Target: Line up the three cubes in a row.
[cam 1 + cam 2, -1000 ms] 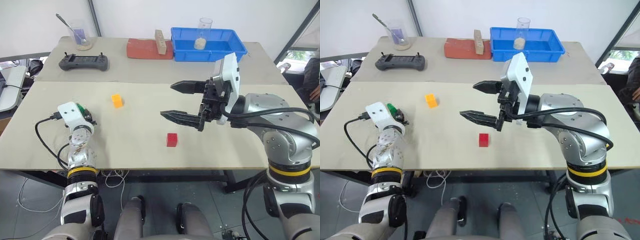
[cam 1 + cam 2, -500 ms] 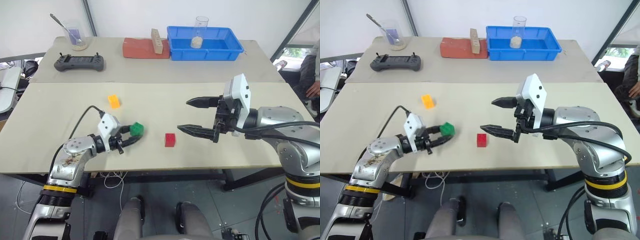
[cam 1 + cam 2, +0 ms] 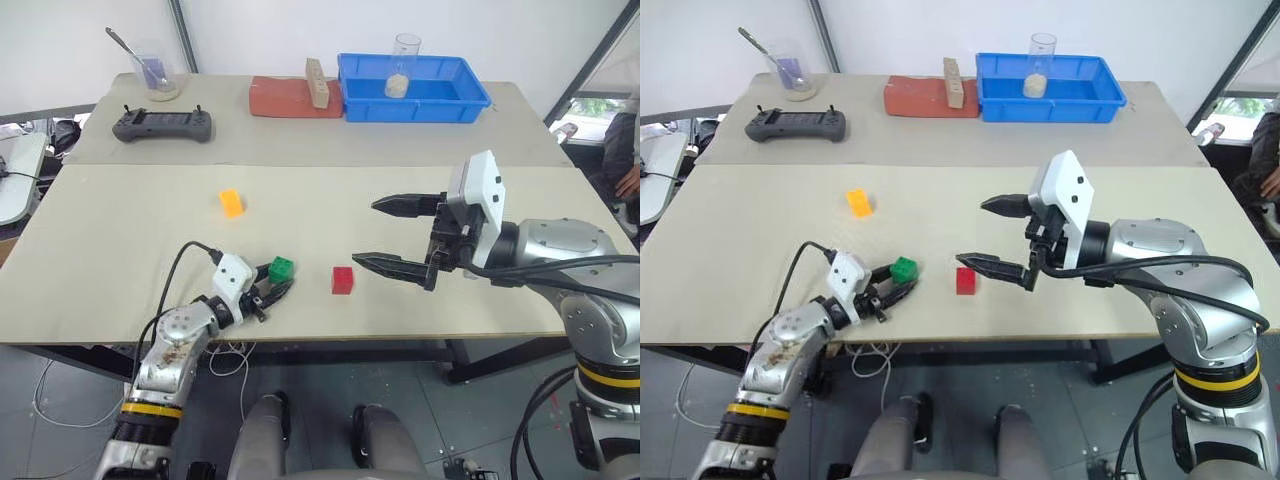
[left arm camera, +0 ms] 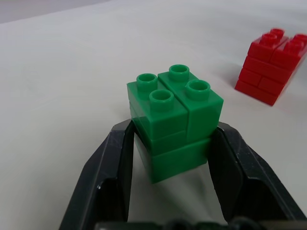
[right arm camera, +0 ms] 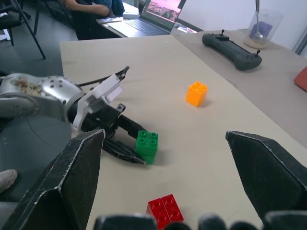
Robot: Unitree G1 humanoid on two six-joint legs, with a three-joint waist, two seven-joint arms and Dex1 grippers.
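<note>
Green cube point(image 4: 173, 120) pinched in my L claw point(image 3: 275, 291), sitting on tabletop point(image 3: 130, 250).
Studded top, 2 stacked bricks, upright betw. my fingers point(image 4: 111, 177). Red cube point(image 3: 343, 280) just right of it, apart; orange-yellow cube point(image 3: 231, 202) farther back-left. My R claw point(image 3: 385, 237) spread wide, empty, hovering right of red.

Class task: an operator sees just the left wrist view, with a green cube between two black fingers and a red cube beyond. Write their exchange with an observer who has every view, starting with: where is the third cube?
Observer: The orange cube sits farther back on the table, apart from the green cube and red cube.
Operator: Where is the other gripper?
Observer: The right gripper hangs open above the table, just right of the red cube.
Operator: What else is out there?
Observer: A blue bin stands at the back.
</note>
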